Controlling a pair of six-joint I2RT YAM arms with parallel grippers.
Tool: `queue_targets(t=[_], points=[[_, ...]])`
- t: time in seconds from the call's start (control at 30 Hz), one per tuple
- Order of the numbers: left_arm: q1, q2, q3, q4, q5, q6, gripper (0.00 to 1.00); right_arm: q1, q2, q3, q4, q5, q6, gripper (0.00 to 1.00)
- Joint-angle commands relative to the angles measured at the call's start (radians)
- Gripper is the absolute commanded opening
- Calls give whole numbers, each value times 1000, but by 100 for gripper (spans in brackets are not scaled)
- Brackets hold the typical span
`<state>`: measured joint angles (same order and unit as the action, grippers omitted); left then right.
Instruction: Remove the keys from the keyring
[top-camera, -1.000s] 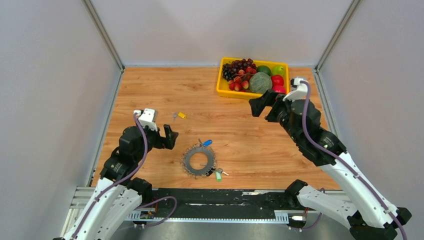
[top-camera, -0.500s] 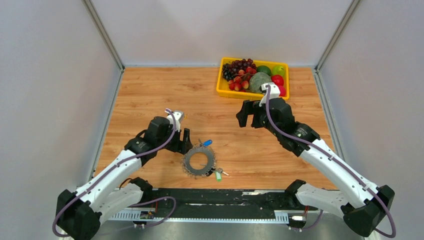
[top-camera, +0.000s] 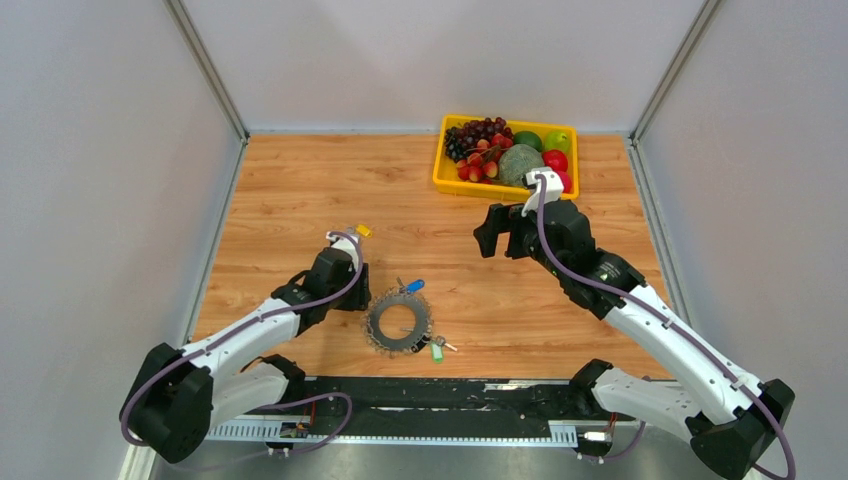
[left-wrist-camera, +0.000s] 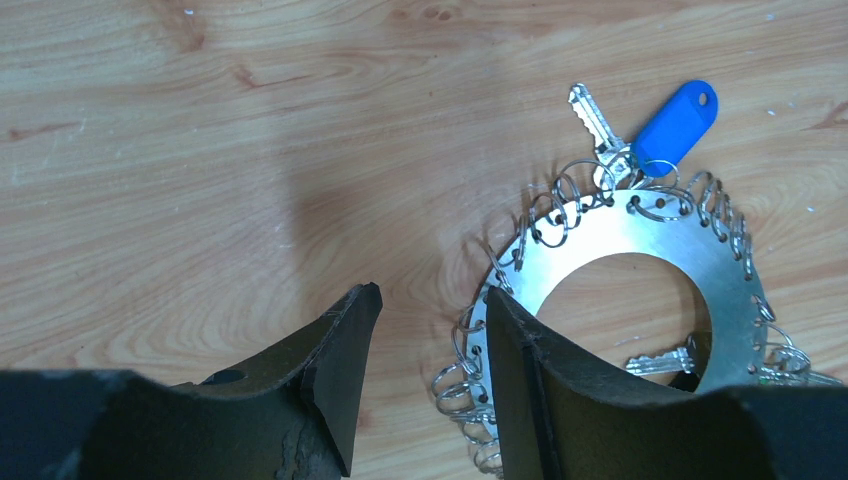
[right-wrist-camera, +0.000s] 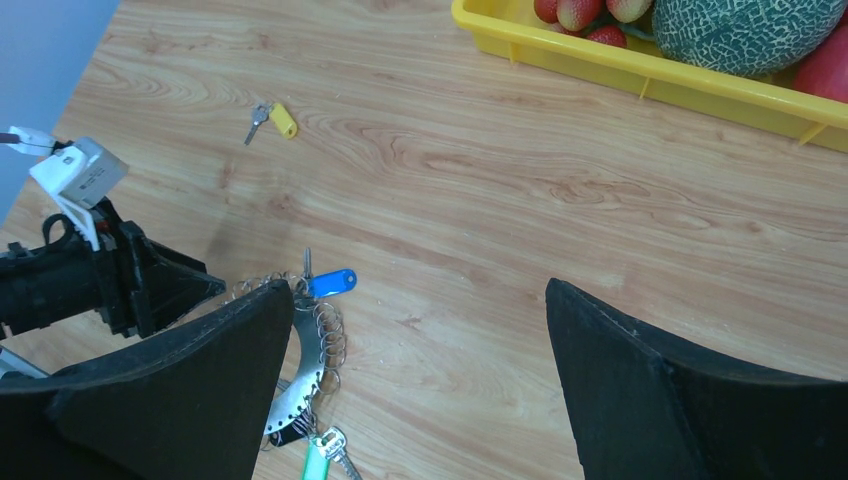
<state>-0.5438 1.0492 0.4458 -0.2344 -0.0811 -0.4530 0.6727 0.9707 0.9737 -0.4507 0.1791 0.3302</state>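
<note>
Keyring (top-camera: 399, 323) lies flat on the worktop (top-camera: 300, 190) near the front edge in the top view, between the arms. A blue-headed key (top-camera: 413, 286) hangs off its far rim and a green-headed key (top-camera: 436, 350) off its near right. A yellow-headed key (top-camera: 363, 231) lies loose, well apart. The left end effector (top-camera: 352, 292) sits low, just beside the ring's left rim. The right end effector (top-camera: 490, 232) hovers well apart, nearer the yellow tray (top-camera: 440, 180) of fruit.

From the left wrist, that end effector's fingers are parted with nothing between them, one finger over the fringe of wire loops (left-wrist-camera: 470, 375). The keyring looks like a rigid, smooth plate, likely to skate on the wood rather than flex, while the loops look springy and fiddly.

From the right wrist, the fingers are spread wide and empty, with the blue-headed key below them.

The plate probably needs pinning at its rim by the left. The plastic head is the sensible place to pinch — broader and less slippery than the tiny, light blade.
</note>
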Motion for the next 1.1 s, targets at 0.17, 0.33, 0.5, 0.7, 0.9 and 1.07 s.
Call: queue_targets(t=[0.17,0.33,0.5,0.7,0.9,1.07], points=[[-6,91,4,188,60,-54,54,1,-27,-7,45,-1,-11,100],[-6,139,11,206,75,-52,53,1,-24,-11,45,3,-11,100],[-5,162,5,228,124,-63,39,0,-24,-15,47,7,-10,100],[-6,182,-1,266,134,-78,27,1,-22,-20,46,14,-15,100],[-6,125,28,271,236,-58,0,1,-12,-31,48,21,-28,100],[-5,-17,144,107,207,20,0,0,-3,-45,59,5,-52,100]])
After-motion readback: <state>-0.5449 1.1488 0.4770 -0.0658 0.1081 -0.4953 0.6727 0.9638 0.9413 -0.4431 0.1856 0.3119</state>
